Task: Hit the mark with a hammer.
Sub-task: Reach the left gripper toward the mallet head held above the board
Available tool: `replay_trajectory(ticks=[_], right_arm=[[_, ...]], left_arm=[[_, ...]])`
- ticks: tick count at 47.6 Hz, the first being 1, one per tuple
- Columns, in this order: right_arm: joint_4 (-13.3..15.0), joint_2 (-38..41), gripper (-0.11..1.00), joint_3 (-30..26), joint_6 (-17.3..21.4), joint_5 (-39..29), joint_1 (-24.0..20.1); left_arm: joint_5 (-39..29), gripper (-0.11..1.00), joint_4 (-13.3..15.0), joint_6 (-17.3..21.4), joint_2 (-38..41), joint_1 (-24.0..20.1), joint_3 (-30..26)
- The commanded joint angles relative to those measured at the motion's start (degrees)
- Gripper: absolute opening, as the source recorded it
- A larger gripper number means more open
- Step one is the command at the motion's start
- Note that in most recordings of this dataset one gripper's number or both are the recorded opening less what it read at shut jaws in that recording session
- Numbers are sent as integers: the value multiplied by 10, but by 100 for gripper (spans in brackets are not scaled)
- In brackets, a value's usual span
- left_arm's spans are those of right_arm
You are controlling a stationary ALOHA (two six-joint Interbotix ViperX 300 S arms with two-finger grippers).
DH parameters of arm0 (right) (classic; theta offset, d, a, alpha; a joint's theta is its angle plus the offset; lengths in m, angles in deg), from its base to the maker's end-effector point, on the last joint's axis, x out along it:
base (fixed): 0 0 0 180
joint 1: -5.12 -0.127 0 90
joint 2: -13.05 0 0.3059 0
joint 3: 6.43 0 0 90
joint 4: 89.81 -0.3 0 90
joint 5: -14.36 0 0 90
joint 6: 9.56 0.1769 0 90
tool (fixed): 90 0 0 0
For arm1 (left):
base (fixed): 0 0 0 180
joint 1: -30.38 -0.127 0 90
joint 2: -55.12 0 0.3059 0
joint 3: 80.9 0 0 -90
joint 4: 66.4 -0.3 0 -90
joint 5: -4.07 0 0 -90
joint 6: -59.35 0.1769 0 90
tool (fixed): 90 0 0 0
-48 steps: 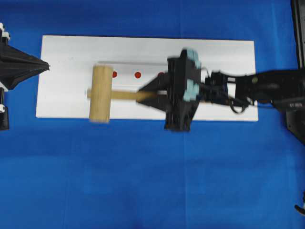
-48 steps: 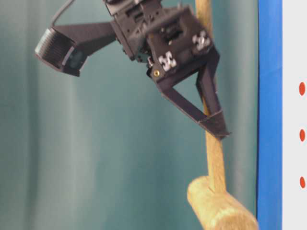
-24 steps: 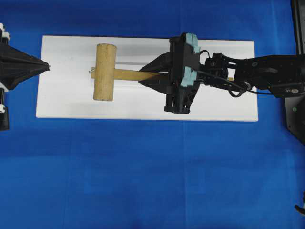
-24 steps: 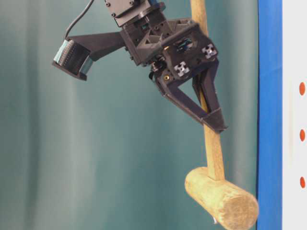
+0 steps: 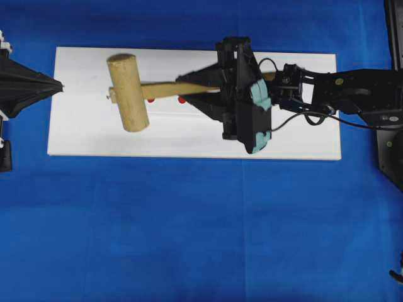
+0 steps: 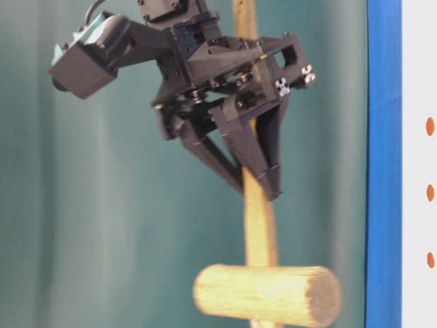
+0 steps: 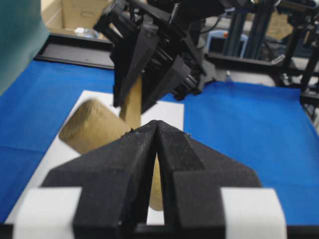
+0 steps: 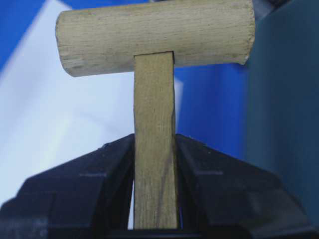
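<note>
My right gripper (image 5: 189, 90) is shut on the slim handle of the tan wooden hammer (image 5: 128, 92), which hangs in the air over the white board (image 5: 189, 135). Two red marks (image 5: 182, 99) show on the board below the handle. From table level the hammer's head (image 6: 266, 294) floats well off the board (image 6: 418, 68), whose red marks (image 6: 430, 193) sit in a row. The right wrist view shows the handle (image 8: 154, 149) clamped between both fingers. My left gripper (image 5: 60, 87) rests shut and empty at the board's left end, its tips (image 7: 157, 124) pointing at the hammer head (image 7: 89, 132).
Blue cloth (image 5: 189, 239) covers the table around the board. A black frame (image 5: 393, 151) runs along the right edge. A teal curtain (image 6: 102, 239) hangs behind, and a cardboard box (image 7: 75, 15) stands beyond the table.
The hammer head has risen a little farther from the board. My right wrist has rolled over while keeping its grip. The left arm has not moved.
</note>
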Motion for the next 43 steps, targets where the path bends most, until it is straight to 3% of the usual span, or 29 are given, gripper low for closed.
replay_trajectory(ticks=[1, 7, 11, 30, 38, 40, 43], right_arm=[[2, -20, 9, -18, -50, 42, 1], [1, -20, 9, -18, -106, 74, 1], [2, -20, 9, -17, -120, 80, 0], [2, -20, 9, -15, -129, 91, -3], [2, -20, 9, -15, -129, 91, -4], [2, -20, 9, -15, -129, 91, -4], [2, -20, 9, -15, -129, 92, -4]], left_arm=[[3, 2, 0, -5, -1, -2, -9], [3, 2, 1, -10, -1, -2, -9], [3, 2, 0, -13, -1, -2, -8], [0, 2, 1, -18, 2, -2, -9], [0, 2, 2, -40, 2, -10, -9], [0, 5, 2, -47, 2, -16, -8], [0, 18, 3, -61, 4, -25, -8]])
